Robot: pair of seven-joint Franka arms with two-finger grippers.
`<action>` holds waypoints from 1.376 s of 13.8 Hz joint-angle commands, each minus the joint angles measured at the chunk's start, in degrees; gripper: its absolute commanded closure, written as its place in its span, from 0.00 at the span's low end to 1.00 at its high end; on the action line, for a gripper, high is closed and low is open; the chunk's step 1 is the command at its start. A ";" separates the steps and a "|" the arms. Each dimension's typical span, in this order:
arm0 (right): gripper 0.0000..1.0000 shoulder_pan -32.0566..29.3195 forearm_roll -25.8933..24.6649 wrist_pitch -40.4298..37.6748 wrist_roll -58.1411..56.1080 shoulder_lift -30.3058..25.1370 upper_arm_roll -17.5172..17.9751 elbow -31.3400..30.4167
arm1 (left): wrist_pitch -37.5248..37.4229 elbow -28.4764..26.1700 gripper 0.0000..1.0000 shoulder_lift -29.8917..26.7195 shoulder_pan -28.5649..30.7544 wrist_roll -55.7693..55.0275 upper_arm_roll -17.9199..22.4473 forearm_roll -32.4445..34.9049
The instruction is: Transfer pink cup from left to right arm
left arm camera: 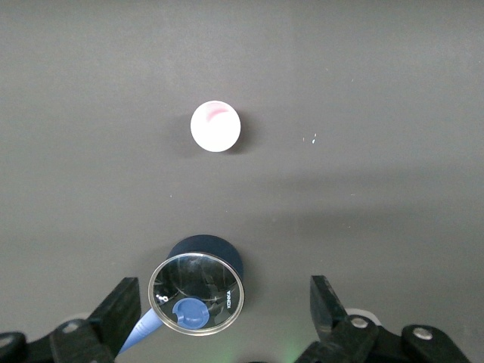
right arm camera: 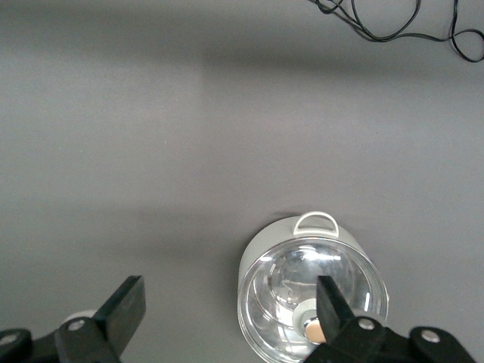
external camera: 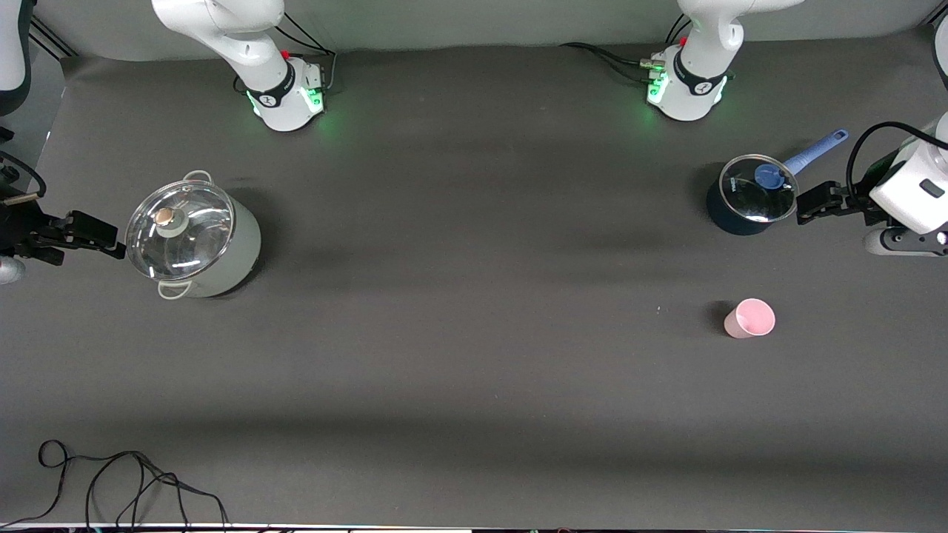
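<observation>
So, the pink cup stands upright on the table toward the left arm's end, nearer the front camera than the small dark pot with its glass lid. Left gripper hangs beside that pot, jaws released. Right gripper waits beside the big pale pot, jaws spread wide, holding nothing.

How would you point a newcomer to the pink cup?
Start at the left arm's end of the dark table and find the dark blue saucepan with a glass lid. Nearer the front camera stands a small pale-pink plastic tumbler, upright and alone. It is the only pink, lidless, handleless thing there.
</observation>
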 commanded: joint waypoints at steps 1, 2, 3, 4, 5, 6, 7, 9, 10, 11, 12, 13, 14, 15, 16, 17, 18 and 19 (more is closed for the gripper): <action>0.00 0.36 -0.27 -1.13 -0.98 0.00 -0.35 0.96 | -1.13 1.06 0.00 0.22 -0.69 -0.68 0.51 -0.19; 0.00 0.19 -0.27 -1.13 -1.33 0.18 -0.35 1.13 | -1.13 1.06 0.00 0.22 -0.70 -0.68 0.42 -0.19; 0.00 0.10 -0.27 -1.04 -1.42 0.18 -0.35 1.14 | -1.13 0.97 0.00 0.22 -0.61 -0.68 0.42 -0.19; 0.00 0.19 -0.27 -1.04 -1.25 0.18 -0.35 1.14 | -1.13 0.88 0.00 0.22 -0.61 -0.68 0.50 -0.19; 0.00 0.19 -0.27 -1.04 -1.24 0.18 -0.35 1.14 | -1.13 0.79 0.00 0.22 -0.61 -0.68 0.42 -0.19; 0.00 0.10 -0.27 -1.04 -1.50 0.09 -0.35 1.14 | -1.13 0.79 0.00 0.13 -0.61 -0.68 0.42 -0.10; 0.00 0.10 -0.36 -1.04 -1.59 0.09 -0.35 1.14 | -1.13 0.79 0.00 0.13 -0.61 -0.68 0.42 -0.10; 0.00 -0.08 -0.18 -1.04 -1.51 0.18 -0.35 1.14 | -1.65 0.79 0.00 0.13 -0.61 -0.68 0.42 -0.10; 0.00 0.01 -0.18 -1.04 -1.33 0.09 -0.44 1.14 | -1.74 0.79 0.00 0.13 -0.61 -0.68 0.50 -0.10; 0.00 0.01 -0.27 -1.04 -1.16 0.09 -0.44 1.14 | -1.74 0.79 0.00 0.13 -0.61 -0.68 0.51 -0.10; 0.00 -0.08 -0.27 -1.04 -1.16 0.09 -0.44 1.14 | -1.74 0.79 0.00 0.13 -0.61 -0.68 0.42 -0.02; 0.00 -0.16 -0.18 -1.04 -1.16 0.09 -0.44 1.14 | -1.83 0.79 0.00 0.22 -0.61 -0.68 0.50 -0.02; 0.00 -0.16 -0.18 -1.04 -1.16 0.09 -0.44 1.14 | -1.83 0.79 0.00 0.22 -0.61 -0.33 0.51 -0.02; 0.00 -0.08 -0.18 -1.04 -1.16 0.09 -0.44 1.14 | -1.74 0.79 0.00 0.22 -0.61 -0.07 0.51 -0.02; 0.00 -0.08 -0.18 -1.04 -1.16 0.18 -0.44 1.14 | -1.83 0.79 0.00 0.22 -0.61 0.20 0.51 -0.02; 0.00 -0.08 -0.18 -1.04 -1.07 0.18 -0.44 1.14 | -1.83 0.88 0.00 0.22 -0.52 0.46 0.51 0.07; 0.00 -0.08 -0.18 -1.04 -1.16 0.18 -0.44 1.14 | -1.74 0.88 0.00 0.31 -0.52 0.72 0.51 0.16; 0.00 -0.08 -0.18 -0.96 -1.16 0.18 -0.44 1.14 | -1.74 0.88 0.00 0.40 -0.52 1.25 0.51 0.51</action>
